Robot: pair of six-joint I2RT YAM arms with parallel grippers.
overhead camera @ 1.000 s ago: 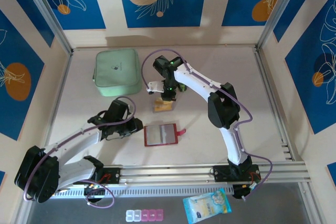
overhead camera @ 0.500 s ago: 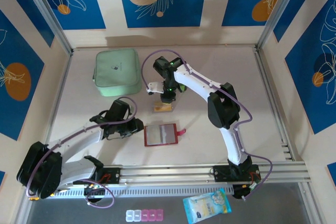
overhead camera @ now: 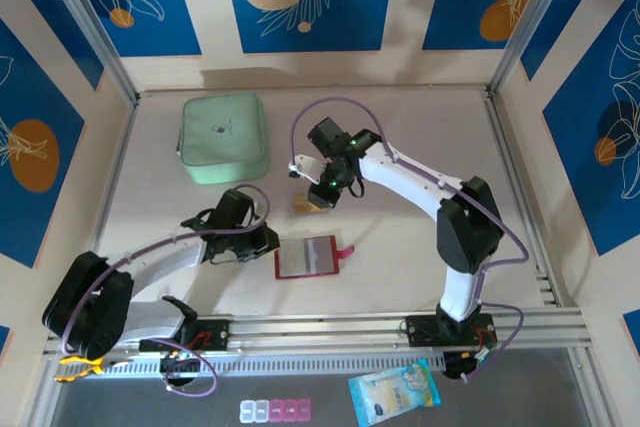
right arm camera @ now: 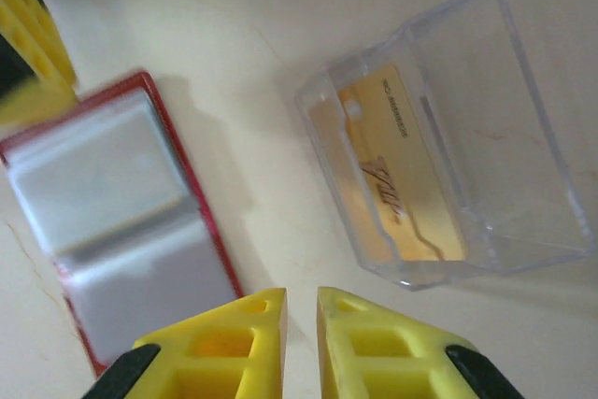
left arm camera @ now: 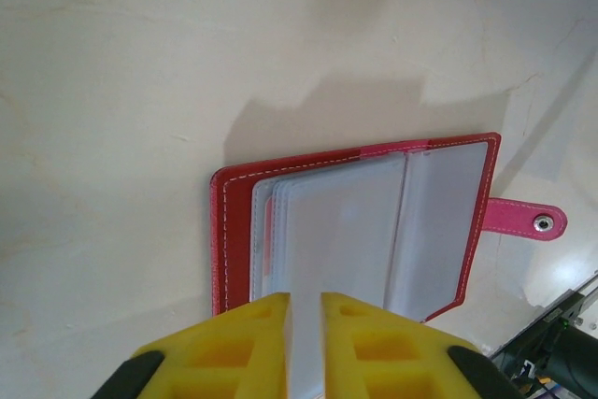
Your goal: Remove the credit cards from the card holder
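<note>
The red card holder (overhead camera: 307, 258) lies open on the table, its clear sleeves up and its pink snap tab on the right. In the left wrist view a reddish patch shows through the sleeves of the card holder (left arm camera: 234, 231). My left gripper (overhead camera: 268, 243) sits at its left edge. There the left gripper (left arm camera: 305, 315) is closing on a clear sleeve. An orange-tan credit card (right arm camera: 392, 175) lies inside a clear plastic box (right arm camera: 486, 119), just behind the card holder (right arm camera: 112, 203). My right gripper (right arm camera: 301, 310) hovers beside that box, slightly open and holding nothing. The top view shows the right gripper (overhead camera: 322, 195) over the orange-tan card (overhead camera: 310, 206).
A mint-green zip case (overhead camera: 223, 137) lies at the back left. Metal rails (overhead camera: 400, 327) run along the near edge. Below them lie a small pouch (overhead camera: 393, 394) and a pill box (overhead camera: 275, 409). Walls close off the left, right and far sides.
My right gripper has let go of the orange card into the clear box and drawn back a little. My left gripper has slid right to the card holder's edge and narrowed.
</note>
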